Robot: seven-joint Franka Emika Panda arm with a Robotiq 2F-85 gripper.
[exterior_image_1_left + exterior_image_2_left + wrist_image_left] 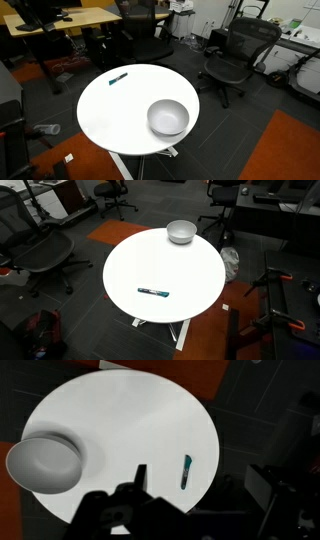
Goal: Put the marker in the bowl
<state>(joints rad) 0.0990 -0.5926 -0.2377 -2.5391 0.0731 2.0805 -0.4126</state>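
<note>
Wrist view puts the marker (186,471) flat on the white table (130,410), at 3 o'clock of my gripper (138,480) and clear of it; my jaws are fully open; the bowl (45,463) sits at 9 o'clock; an office chair (232,55) stands beyond the table.
</note>
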